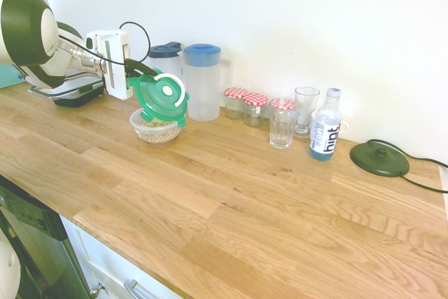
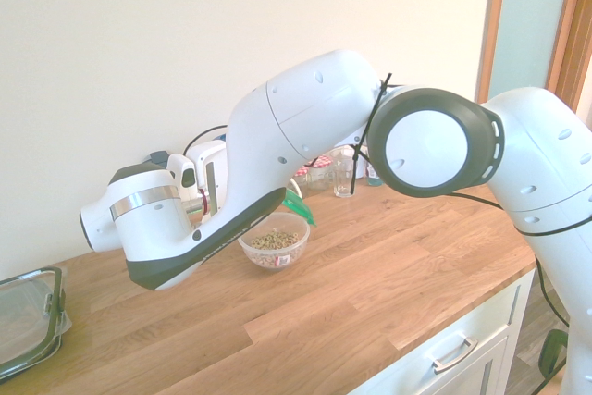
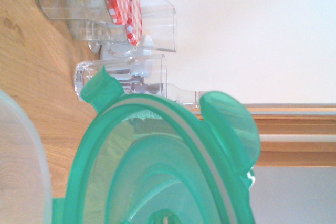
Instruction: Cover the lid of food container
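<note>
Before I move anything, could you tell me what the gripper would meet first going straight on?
With the green lid held ahead of it, the gripper would probably meet the tall tumbler, though depth is unclear and it might pass above.

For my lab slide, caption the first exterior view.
Gripper holding a tilted green lid over a bowl of grainy food.
</note>
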You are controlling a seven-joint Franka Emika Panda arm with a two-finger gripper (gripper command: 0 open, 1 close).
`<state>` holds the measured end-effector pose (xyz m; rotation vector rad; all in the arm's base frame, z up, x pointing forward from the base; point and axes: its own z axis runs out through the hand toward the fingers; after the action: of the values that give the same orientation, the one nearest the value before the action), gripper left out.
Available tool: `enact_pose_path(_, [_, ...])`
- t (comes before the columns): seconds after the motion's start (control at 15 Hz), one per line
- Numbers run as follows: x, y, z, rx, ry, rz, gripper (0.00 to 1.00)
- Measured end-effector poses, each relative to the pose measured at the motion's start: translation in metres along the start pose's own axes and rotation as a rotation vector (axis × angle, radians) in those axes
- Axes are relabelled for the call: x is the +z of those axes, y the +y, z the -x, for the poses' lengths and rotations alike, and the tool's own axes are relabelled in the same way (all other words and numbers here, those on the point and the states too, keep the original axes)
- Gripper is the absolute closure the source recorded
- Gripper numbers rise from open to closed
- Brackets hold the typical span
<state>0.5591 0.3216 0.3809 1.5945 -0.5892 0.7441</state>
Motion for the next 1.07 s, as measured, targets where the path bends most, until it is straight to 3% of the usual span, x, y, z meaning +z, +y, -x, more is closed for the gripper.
enact_pose_path(1.07, [-0.0071,0.0013,0.0089,-0.006,0.02,-0.005,1.0])
